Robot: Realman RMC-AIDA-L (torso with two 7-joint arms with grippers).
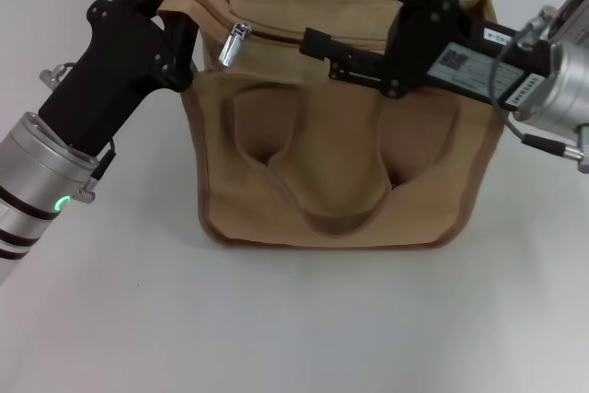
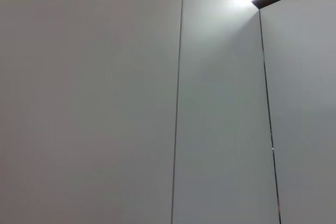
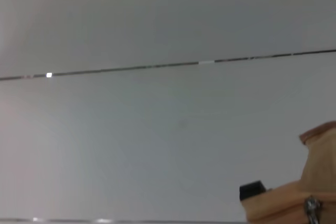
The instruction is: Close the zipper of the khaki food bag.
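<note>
On the white surface the khaki food bag lies | left end effector clamps its corner | right end effector, grip unclear, beside the zipper | pull the slider straight along, corner kept taut.

One khaki food bag, two grippers: left gripper, right gripper.

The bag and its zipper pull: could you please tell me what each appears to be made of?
The bag looks like matte khaki canvas or similar woven cloth: it sags and creases softly, with darker brown trim sewn along its edges. The zipper pull looks like polished metal, silver with bright highlights, though plated plastic cannot be ruled out.
</note>
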